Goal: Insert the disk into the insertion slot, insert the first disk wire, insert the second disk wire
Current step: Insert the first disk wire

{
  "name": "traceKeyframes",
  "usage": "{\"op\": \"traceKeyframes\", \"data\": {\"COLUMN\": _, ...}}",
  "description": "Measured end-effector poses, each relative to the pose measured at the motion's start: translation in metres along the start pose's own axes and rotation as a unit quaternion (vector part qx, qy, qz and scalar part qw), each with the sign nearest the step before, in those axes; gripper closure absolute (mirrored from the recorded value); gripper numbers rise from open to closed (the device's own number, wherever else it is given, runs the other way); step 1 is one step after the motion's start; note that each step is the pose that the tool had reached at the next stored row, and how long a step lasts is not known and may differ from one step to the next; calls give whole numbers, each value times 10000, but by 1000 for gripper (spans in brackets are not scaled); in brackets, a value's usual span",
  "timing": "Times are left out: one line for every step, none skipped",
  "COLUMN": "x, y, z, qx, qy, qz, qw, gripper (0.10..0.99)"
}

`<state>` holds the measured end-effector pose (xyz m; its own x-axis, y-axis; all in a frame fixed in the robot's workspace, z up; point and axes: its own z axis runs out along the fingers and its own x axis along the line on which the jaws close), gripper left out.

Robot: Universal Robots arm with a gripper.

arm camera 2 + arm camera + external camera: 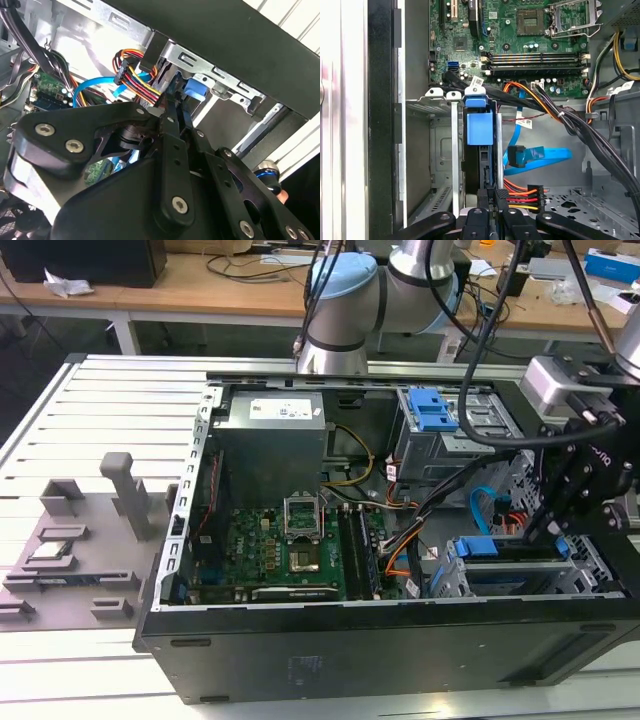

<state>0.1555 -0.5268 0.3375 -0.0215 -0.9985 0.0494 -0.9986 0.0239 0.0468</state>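
Observation:
The disk stands edge-on in its blue frame, seated inside the insertion slot, a silver perforated cage at the case's corner on the exterior view's right. My gripper is down at the disk's end, shut on the dark plug of the first disk wire, whose orange, red and black strands trail off to the side. In the second wrist view the fingers sit close together beside that bundle. The second disk wire loops free beside the disk, its plug hanging unattached.
The motherboard fills the case floor, with a power supply behind it. A taller grey bay with a blue latch stands at the back. Thick black cables cross close to the disk. The case's black wall rises just beside the cage.

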Motion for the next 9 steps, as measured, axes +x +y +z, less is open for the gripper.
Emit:
{"op": "traceKeyframes", "data": {"x": -1, "y": -1, "z": 6, "qx": 0, "qy": 0, "qz": 0, "qw": 10000, "gripper": 918}}
{"op": "traceKeyframes", "data": {"x": -1, "y": -1, "z": 8, "qx": 0, "qy": 3, "qz": 0, "qw": 10000, "gripper": 918}}
{"op": "traceKeyframes", "data": {"x": -1, "y": -1, "z": 9, "qx": 0, "qy": 4, "qz": 0, "qw": 10000, "gripper": 918}}
{"op": "traceKeyframes", "data": {"x": 0, "y": -1, "z": 9, "qx": 0, "qy": 5, "qz": 0, "qw": 10000, "gripper": 918}}
{"op": "traceKeyframes", "data": {"x": -1, "y": -1, "z": 10, "qx": 0, "qy": 6, "qz": 0, "qw": 10000, "gripper": 918}}
{"op": "traceKeyframes", "data": {"x": -1, "y": -2, "z": 11, "qx": 1, "qy": 6, "qz": 0, "qw": 10000, "gripper": 906}}
{"op": "traceKeyframes", "data": {"x": -1, "y": -1, "z": 12, "qx": 0, "qy": 8, "qz": 0, "qw": 10000, "gripper": 906}}
{"op": "traceKeyframes", "data": {"x": -1, "y": -1, "z": 11, "qx": 0, "qy": 9, "qz": 0, "qw": 10000, "gripper": 906}}
{"op": "traceKeyframes", "data": {"x": -1, "y": -1, "z": 10, "qx": 0, "qy": 13, "qz": 0, "qw": 10000, "gripper": 843}}
